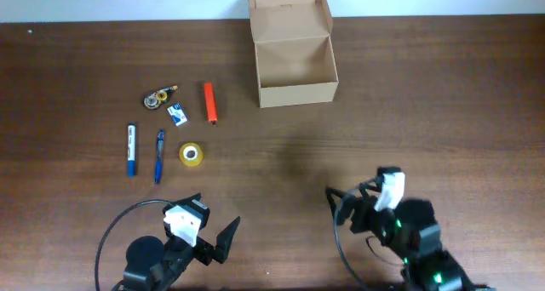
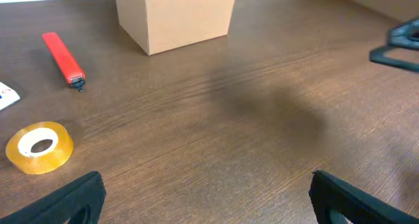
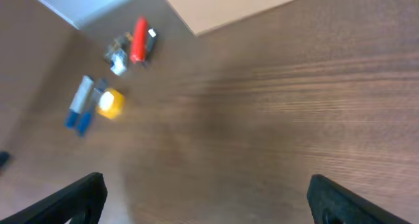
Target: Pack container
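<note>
The container (image 1: 294, 57), a tan cardboard box, stands open at the back of the table with its lid flap folded back; nothing shows inside it. To its left lie a red marker (image 1: 209, 101), a yellow tape roll (image 1: 192, 154), a blue pen (image 1: 159, 156), a blue-and-white marker (image 1: 131, 149), a small eraser (image 1: 177, 114) and a correction-tape dispenser (image 1: 158, 97). My left gripper (image 1: 213, 221) hovers open near the front edge, below the tape roll (image 2: 39, 147). My right gripper (image 1: 353, 196) is open at the front right. Both are empty and far from the container (image 2: 177, 18).
Bare brown wood (image 1: 281, 172) lies between both grippers and the box. A black cable (image 1: 111, 231) loops beside the left arm. A pale strip (image 1: 128, 2) runs behind the table's back edge. A right finger (image 2: 399, 47) shows in the left wrist view.
</note>
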